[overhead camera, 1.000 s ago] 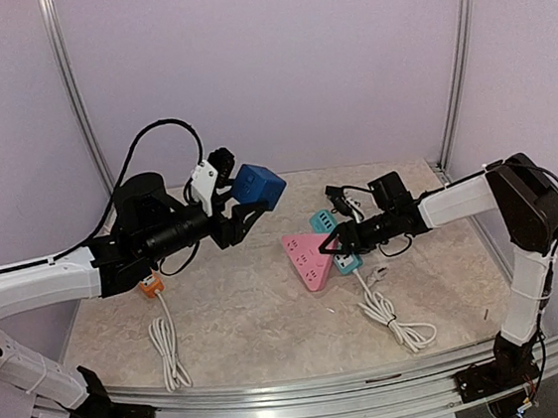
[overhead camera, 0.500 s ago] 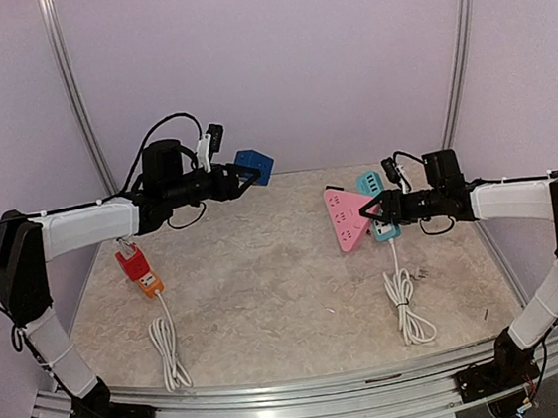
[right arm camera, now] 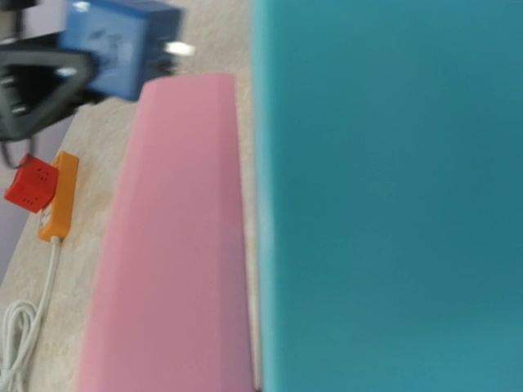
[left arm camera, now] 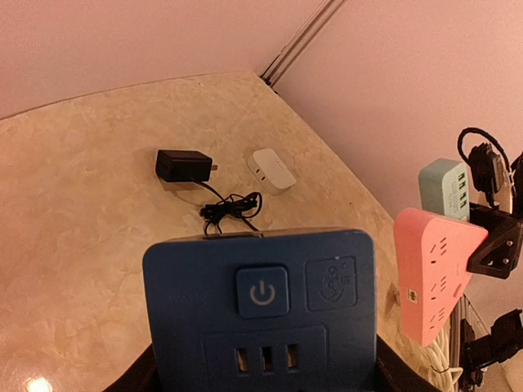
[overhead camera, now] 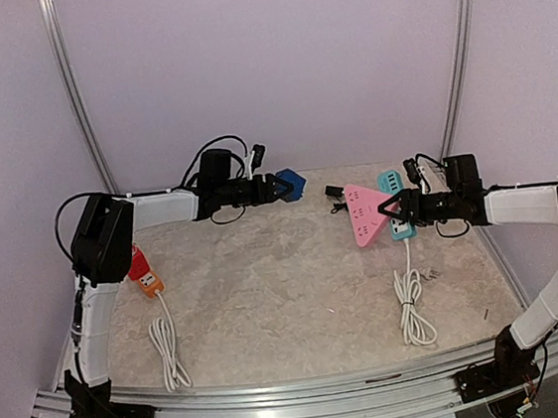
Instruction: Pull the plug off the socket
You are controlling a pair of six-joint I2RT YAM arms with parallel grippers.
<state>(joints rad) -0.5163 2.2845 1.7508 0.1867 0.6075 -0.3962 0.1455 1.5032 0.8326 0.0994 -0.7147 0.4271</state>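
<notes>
While up off tabletop (overhead camera: 269, 300), L gripper (overhead camera: 279, 186) clamped part-open on blue cube plug adapter (left arm camera: 261, 302), wedged btw. its jaws. R gripper (overhead camera: 399, 208) also part-open, gripping pink triangular socket strip (overhead camera: 363, 216), w/ teal strip (overhead camera: 393, 181) touching it beside jaws. Plug & socket well apart.

Blurred and cut by three edges, the teal power strip (right arm camera: 384, 196) fills half the right wrist view and hides the fingers of the right claw (overhead camera: 395, 212). The pink socket (right arm camera: 180, 245) beside it is blurred too and runs off the bottom. The left wrist view's bottom edge cuts the blue cube plug (left arm camera: 260, 310). There the left claw (overhead camera: 281, 185) shows only as dark slivers at the plug's lower corners.
</notes>
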